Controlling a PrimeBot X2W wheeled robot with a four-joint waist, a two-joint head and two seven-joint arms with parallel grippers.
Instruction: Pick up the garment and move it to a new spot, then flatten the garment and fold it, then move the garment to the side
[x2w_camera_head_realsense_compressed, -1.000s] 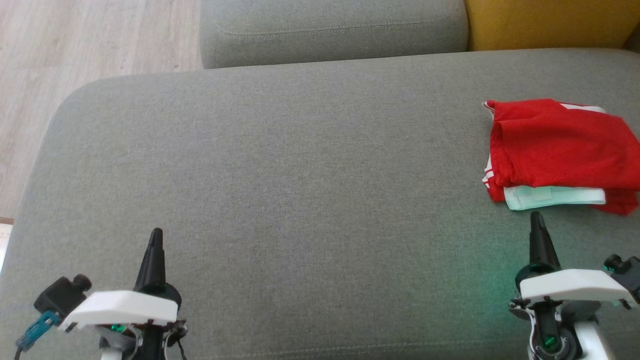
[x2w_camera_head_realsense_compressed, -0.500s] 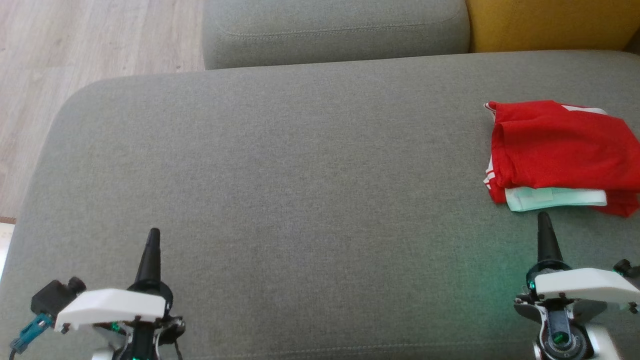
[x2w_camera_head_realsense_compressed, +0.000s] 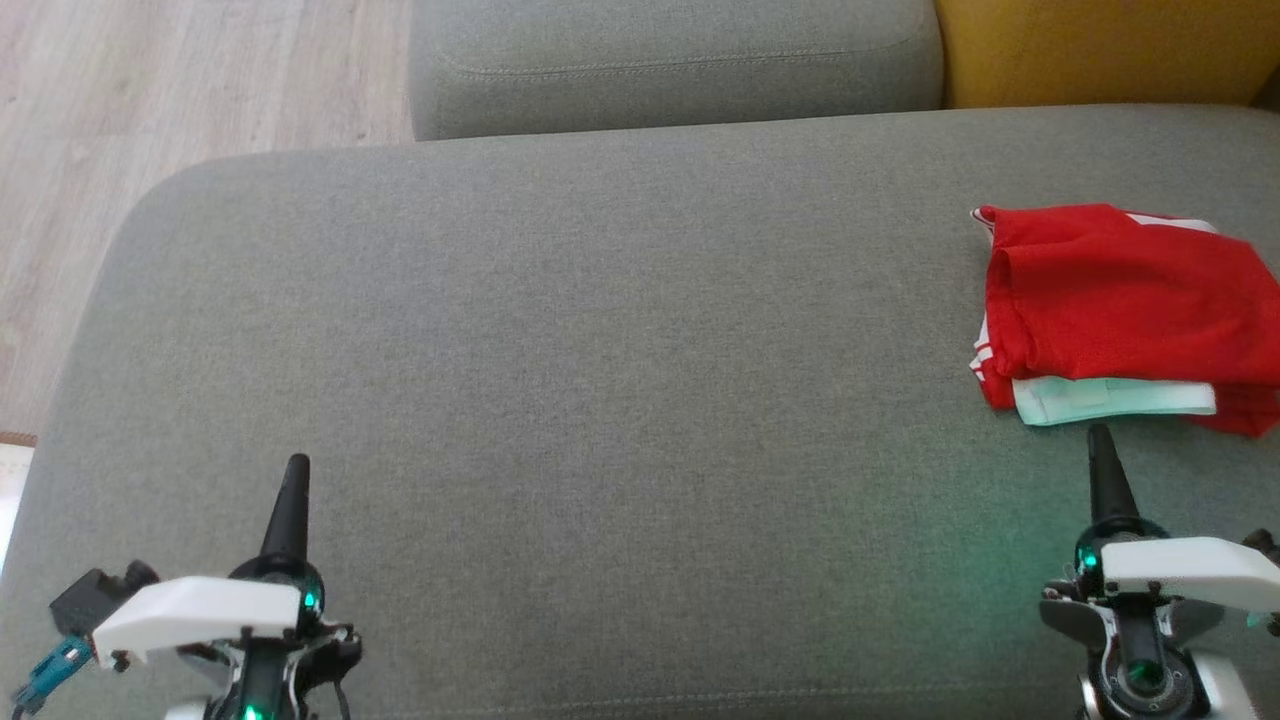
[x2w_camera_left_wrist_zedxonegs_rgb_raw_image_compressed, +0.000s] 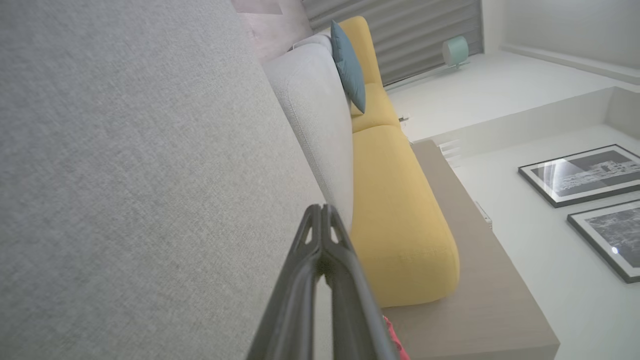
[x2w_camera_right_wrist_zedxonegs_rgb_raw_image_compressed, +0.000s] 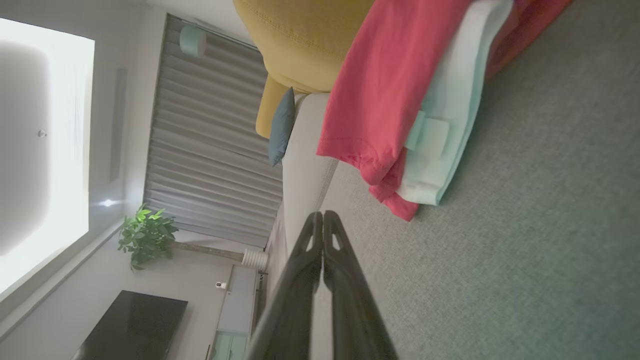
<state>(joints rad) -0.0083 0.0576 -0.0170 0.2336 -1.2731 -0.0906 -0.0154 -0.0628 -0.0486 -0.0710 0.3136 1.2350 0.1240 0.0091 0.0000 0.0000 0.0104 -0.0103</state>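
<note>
While each sits closed, left tool and right tool hold nothing.

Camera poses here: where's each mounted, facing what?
Head: on the head, looking down at the grey sofa seat; left claw lower left, right claw lower right, both shut.
Left wrist: looks along the left claw across the seat toward the yellow cushion.
Right wrist: looks along the right claw toward the red garment.
Shared: head and right wrist both see the red garment.
</note>
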